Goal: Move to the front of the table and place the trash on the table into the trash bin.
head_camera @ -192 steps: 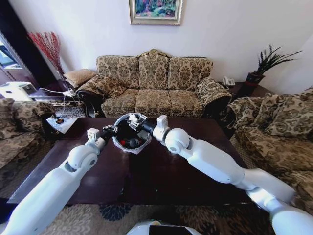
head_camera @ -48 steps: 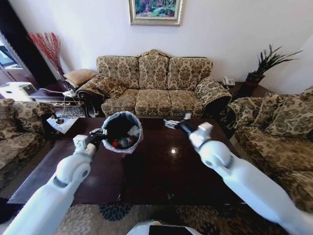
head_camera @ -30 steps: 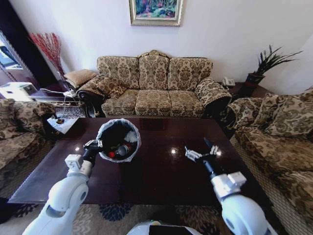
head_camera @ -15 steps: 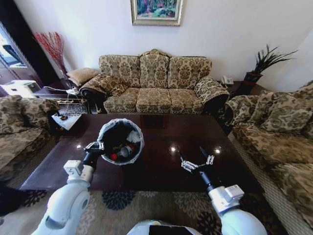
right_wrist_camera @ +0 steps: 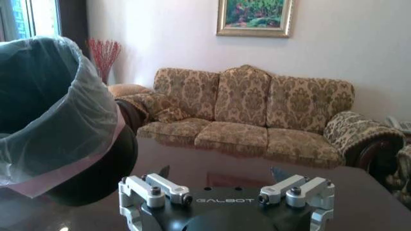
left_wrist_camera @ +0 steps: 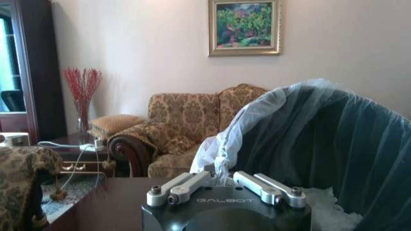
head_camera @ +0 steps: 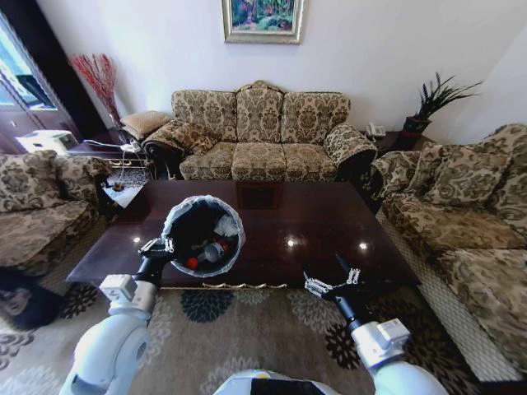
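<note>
My left gripper (head_camera: 158, 246) is shut on the rim of the trash bin (head_camera: 202, 234) and holds it tilted above the table's (head_camera: 313, 220) front left part. In the bin lie trash pieces: a clear bottle with a red cap (head_camera: 212, 250), a white paper wad (head_camera: 226, 224) and a red scrap (head_camera: 191, 263). The left wrist view has the gripper (left_wrist_camera: 224, 183) pinching the clear liner of the trash bin (left_wrist_camera: 314, 144). My right gripper (head_camera: 331, 278) hangs open with nothing in it, over the table's front edge. In the right wrist view this gripper (right_wrist_camera: 222, 175) faces the table (right_wrist_camera: 359, 202), with the trash bin (right_wrist_camera: 51, 120) beside it.
A patterned sofa (head_camera: 259, 136) stands behind the table, an armchair (head_camera: 37, 206) to the left and another sofa (head_camera: 461, 197) to the right. A dark floral rug (head_camera: 247, 325) lies under the table's front. A small side table (head_camera: 123, 188) sits at the back left, a plant (head_camera: 428, 103) at the back right.
The whole picture has shifted: the camera has backed away, so the table lies farther off and more rug shows. Earlier my right gripper left the bin and drew back to the right.
</note>
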### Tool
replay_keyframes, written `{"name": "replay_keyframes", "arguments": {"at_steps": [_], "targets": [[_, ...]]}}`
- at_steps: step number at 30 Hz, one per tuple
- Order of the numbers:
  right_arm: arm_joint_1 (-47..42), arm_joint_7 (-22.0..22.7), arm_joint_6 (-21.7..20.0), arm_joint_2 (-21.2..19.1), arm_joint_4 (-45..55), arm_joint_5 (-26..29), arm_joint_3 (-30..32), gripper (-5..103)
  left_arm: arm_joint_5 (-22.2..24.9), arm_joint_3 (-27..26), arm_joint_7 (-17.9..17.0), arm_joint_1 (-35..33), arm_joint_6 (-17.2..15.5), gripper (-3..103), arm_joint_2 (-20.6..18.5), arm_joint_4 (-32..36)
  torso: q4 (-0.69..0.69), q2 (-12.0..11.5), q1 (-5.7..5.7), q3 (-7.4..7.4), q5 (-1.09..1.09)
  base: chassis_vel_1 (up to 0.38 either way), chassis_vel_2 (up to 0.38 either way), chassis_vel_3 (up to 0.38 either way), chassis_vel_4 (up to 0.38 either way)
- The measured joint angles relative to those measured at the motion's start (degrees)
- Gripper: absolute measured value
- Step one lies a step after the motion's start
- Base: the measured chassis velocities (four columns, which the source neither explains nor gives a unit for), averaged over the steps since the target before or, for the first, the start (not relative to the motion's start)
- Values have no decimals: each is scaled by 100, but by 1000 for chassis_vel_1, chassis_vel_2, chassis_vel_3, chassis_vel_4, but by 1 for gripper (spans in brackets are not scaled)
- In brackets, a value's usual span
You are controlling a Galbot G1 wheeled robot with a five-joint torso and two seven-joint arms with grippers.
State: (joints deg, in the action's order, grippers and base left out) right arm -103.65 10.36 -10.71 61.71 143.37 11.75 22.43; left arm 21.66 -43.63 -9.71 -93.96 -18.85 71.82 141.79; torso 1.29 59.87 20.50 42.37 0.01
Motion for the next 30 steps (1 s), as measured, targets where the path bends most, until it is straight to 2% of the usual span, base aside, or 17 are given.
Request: {"name": "replay_keyframes", "arguments": {"at_steps": [5, 9, 16, 23, 30], "targets": [[45, -57, 122, 37, -7, -50, -96, 100, -7, -35, -12, -62, -6, 0, 12, 20, 3, 1, -1, -1, -4, 190, -209, -205, 220], [89, -128, 242, 75, -106, -124, -166, 100, -6, -37, -10, -76, -16, 0, 1, 34, 0, 2, -5, -3, 0, 159, -177, -136, 182], [111, -92, 250, 130, -204, -338, -340, 100, 2, -39, -10, -71, -32, 0, -48, 30, 1, 0, 0, 0, -2, 12, -33, -43, 25], [174, -49, 271, 163, -323, -525, -506, 100, 7, -54, -14, -80, -37, 0, -56, 10, 1, -1, 2, 1, -2, 55, 109, -70, -116], [213, -55, 271, 158, -364, -538, -535, 100, 28, -104, -16, -70, -37, 0, -82, -3, 2, -1, -1, -1, -2, 217, 168, -222, -177]]}}
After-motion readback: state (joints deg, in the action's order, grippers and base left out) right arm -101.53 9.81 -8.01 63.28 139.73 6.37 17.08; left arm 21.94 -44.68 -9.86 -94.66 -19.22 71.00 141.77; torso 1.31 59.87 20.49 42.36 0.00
